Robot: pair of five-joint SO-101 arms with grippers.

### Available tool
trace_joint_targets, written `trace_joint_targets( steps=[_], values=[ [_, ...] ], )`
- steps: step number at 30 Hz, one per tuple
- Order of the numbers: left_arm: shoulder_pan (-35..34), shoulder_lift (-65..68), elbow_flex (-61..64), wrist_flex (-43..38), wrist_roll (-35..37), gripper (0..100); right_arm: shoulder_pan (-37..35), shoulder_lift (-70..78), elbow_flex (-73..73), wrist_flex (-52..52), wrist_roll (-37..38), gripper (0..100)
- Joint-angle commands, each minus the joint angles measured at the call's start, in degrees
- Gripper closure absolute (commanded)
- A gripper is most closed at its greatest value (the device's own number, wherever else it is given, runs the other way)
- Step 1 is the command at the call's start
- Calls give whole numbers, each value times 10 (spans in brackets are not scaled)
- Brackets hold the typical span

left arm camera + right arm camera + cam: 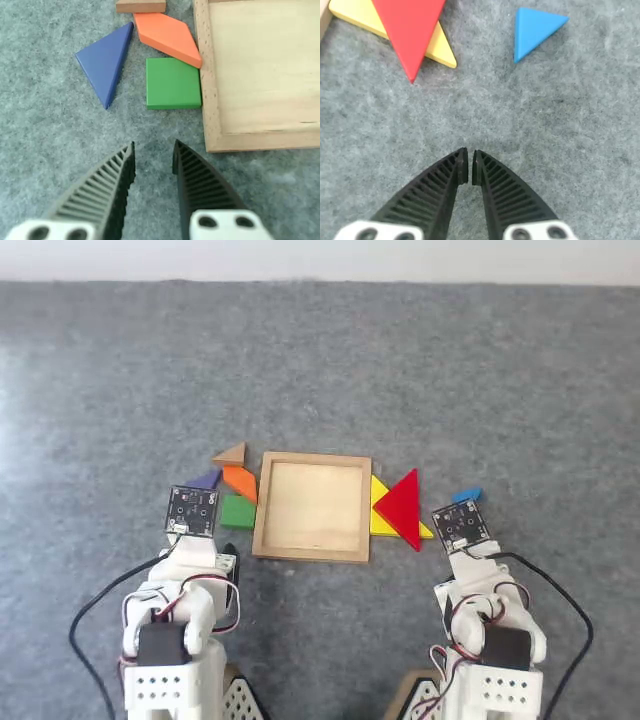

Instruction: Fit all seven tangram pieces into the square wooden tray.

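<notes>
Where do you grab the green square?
Probably best from above: pinch the green square across its near and far edges, on the half away from the tray. It lies flat, the tray wall blocks one side, and the orange piece crowds that corner.

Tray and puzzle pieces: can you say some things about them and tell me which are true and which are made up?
1. The wooden tray has no pieces in it. True.
2. The red triangle lies on top of the yellow triangle. True.
3. The green square sits inside the tray. False: it lies outside on the grey mat, right beside the tray's edge.
4. The left gripper holds the dark blue triangle. False: it is open and holds nothing; that triangle lies on the mat.
</notes>
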Motion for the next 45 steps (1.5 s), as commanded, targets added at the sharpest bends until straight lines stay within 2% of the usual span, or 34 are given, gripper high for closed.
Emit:
trace_joint_targets(
  steps=[1,7,17,19,21,25,26,31,35,37,42,45],
  values=[
    [-1,-12,-7,3,-2,877,-5,-8,8,3,-1,954],
    [-1,-12,-7,3,-2,877,-8,-8,8,3,-1,951],
    [-1,-12,-7,3,-2,877,-112,-8,8,-7,0,954],
    [0,-12,-7,3,-2,877,-111,-8,6,-7,3,954],
    [0,-12,-7,3,-2,877,-90,-8,2,-22,38,951],
    [0,-12,-7,3,-2,877,-85,-8,-13,-67,171,950],
    [-1,-12,-7,3,-2,877,-84,-8,-22,-69,174,950],
    [-1,-12,-7,3,-2,877,-84,-7,-119,-69,107,933],
    [-1,-12,-7,3,-2,877,-86,2,-177,-69,74,785],
    [0,-12,-7,3,-2,877,-87,35,-200,-73,65,742],
    [0,-12,-7,3,-2,877,-87,224,-303,-124,56,791],
    [0,-12,-7,3,-2,877,-88,397,-403,-147,-2,797]
  ],
)
